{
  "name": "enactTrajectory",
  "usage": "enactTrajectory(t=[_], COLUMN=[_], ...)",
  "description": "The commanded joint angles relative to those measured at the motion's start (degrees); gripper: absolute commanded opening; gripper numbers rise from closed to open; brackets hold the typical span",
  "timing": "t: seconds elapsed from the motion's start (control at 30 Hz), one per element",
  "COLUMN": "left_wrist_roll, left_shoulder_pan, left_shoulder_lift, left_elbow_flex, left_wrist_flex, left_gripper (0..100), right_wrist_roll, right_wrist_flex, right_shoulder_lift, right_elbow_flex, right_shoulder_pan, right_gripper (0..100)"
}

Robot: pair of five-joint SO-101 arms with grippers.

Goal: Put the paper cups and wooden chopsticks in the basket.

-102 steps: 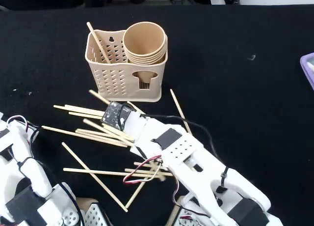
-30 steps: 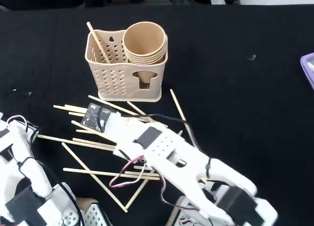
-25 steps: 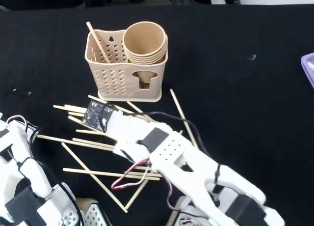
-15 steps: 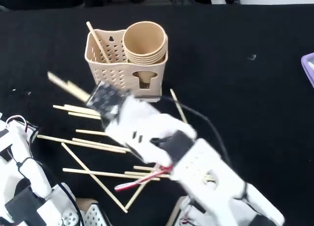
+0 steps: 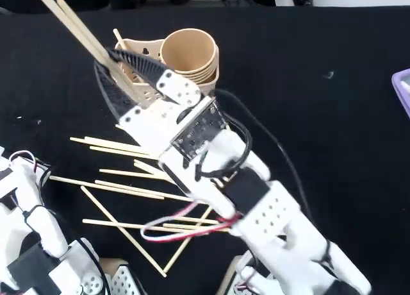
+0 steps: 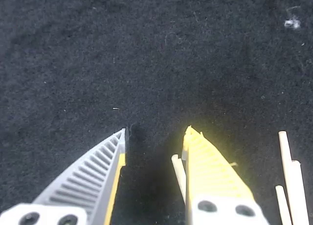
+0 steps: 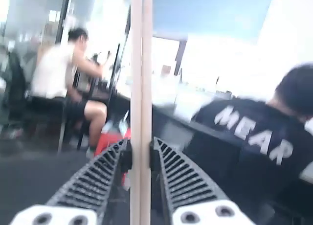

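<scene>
My right gripper (image 5: 106, 61) is raised over the left half of the beige basket (image 5: 138, 43), shut on two wooden chopsticks (image 5: 70, 22) that point up and away to the far left. In the right wrist view those chopsticks (image 7: 141, 63) stand side by side in the right gripper (image 7: 141, 142). A stack of paper cups (image 5: 189, 51) sits in the basket's right half, and one chopstick (image 5: 118, 35) leans inside it. Several loose chopsticks (image 5: 122, 186) lie scattered on the black table in front of the basket. My left gripper (image 6: 156, 132) is open just above the cloth, holding nothing.
The left arm's white body (image 5: 32, 244) sits at the near left corner. Chopstick ends (image 6: 288, 161) lie close beside the left gripper. A purple object (image 5: 402, 83) pokes in at the right edge. The right half of the black table has free room.
The right gripper was low over the chopstick pile; it has closed on two chopsticks, lifted them and swung up toward the basket. The left arm has stayed still.
</scene>
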Motion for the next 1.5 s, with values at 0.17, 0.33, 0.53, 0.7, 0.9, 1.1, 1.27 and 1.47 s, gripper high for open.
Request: enactTrajectory(t=[0.17, 0.33, 0.53, 0.7, 0.9, 1.1, 1.27, 1.47], left_wrist_roll=[0.4, 0.4, 0.4, 0.4, 0.4, 0.4, 0.4, 0.4], left_shoulder_pan=[0.7, 0.7, 0.7, 0.7, 0.7, 0.7, 0.7, 0.7], left_shoulder_lift=[-0.9, -0.9, -0.9, -1.0, -1.0, -1.0, -1.0, -0.9], left_elbow_flex=[-1.8, -1.8, -1.8, -1.8, -1.8, -1.8, -1.8, -1.8], left_wrist_flex=[-0.9, -0.9, -0.9, -0.9, -0.9, -0.8, -0.9, -0.9], left_gripper=[19, 19, 19, 19, 19, 19, 19, 19], right_wrist_roll=[-1.8, -11.4, -13.8, -13.5, -13.6, -13.6, -13.7, -13.5], right_wrist_flex=[-10.5, -10.4, -8.6, -8.0, -8.0, -3.5, 9.3, 16.8], right_shoulder_lift=[15.3, 26.4, 34.3, 38.0, 40.6, 40.5, 40.4, 38.5], right_elbow_flex=[-13.0, -21.7, -23.7, -24.0, -24.9, -23.9, -26.9, -32.6], right_shoulder_pan=[5.4, 9.4, 10.9, 12.4, 13.5, 13.4, 12.2, 12.5], right_gripper=[1.1, 1.4, 1.6, 1.6, 1.6, 2.4, 19.4, 14.0])
